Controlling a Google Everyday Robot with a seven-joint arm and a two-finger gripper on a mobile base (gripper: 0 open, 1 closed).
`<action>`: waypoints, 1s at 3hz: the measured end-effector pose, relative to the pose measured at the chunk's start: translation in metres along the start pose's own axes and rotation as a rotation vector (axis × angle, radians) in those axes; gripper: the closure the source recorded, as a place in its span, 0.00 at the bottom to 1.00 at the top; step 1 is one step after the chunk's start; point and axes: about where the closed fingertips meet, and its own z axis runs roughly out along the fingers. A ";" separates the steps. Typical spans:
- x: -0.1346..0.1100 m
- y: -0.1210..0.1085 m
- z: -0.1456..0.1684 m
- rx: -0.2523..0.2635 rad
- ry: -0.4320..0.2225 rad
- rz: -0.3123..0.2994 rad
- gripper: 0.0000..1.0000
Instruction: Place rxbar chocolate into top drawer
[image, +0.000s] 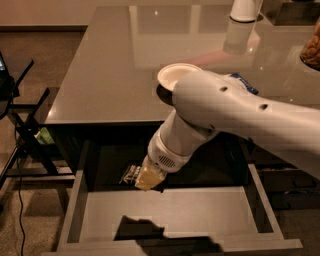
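Note:
The top drawer (200, 212) stands pulled open under the desk, with its pale-grey bottom bare. My gripper (145, 178) hangs over the drawer's back left part, well above the bottom. It is shut on the rxbar chocolate (131, 174), a dark bar whose crimped end sticks out to the left of the yellowish finger (148, 179). My white arm (240, 115) reaches in from the right, across the desk's front edge. The arm's shadow (140, 229) lies on the drawer's front part.
A white bowl (175, 75) and a blue-wrapped bar (245, 82) sit on the grey desk top (110, 75) behind my arm. A white object (243, 10) and a jar of nuts (312, 47) stand at the back right. A black stand (25, 130) is on the floor to the left.

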 end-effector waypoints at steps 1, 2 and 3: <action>0.010 -0.003 0.015 0.012 -0.009 0.014 1.00; 0.022 -0.007 0.029 0.018 -0.013 0.043 1.00; 0.044 -0.010 0.070 0.000 -0.057 0.106 1.00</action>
